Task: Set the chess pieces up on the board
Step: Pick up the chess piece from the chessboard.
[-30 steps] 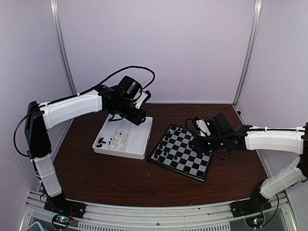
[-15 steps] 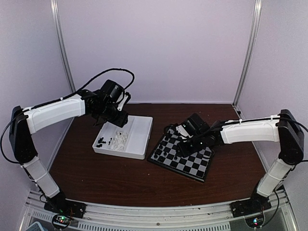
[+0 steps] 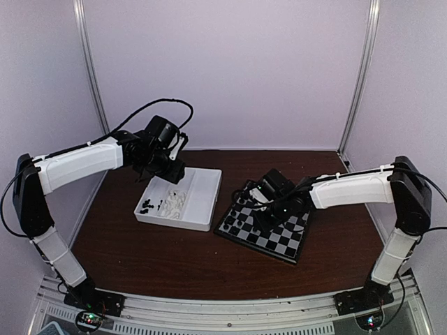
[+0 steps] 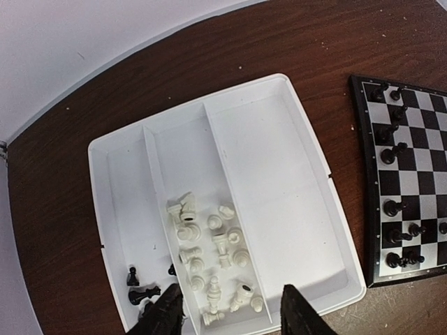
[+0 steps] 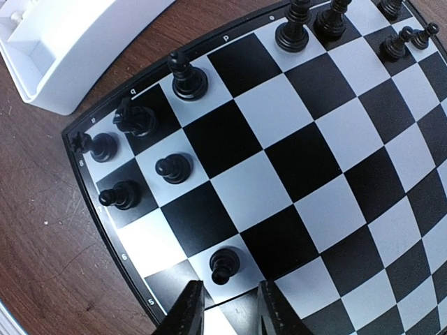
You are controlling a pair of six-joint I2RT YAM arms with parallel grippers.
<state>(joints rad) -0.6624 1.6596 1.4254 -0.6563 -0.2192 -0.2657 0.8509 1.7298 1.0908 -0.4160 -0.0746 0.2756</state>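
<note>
Left wrist only: at least four black chess pieces [image 4: 143, 293] in tray [image 4: 279, 209]; left gripper [image 4: 234, 317] agape, empty.
Right wrist only: board [image 5: 300, 160] edge lettering; right gripper [image 5: 227, 310] narrowly parted, empty.

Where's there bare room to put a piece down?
The tray is bare in its wide compartment beside the board; the board's middle squares are bare. Bare tabletop lies in front of both. Crowded: the tray's middle compartment, with white pieces, and the board's edge facing the tray, with black pieces.
</note>
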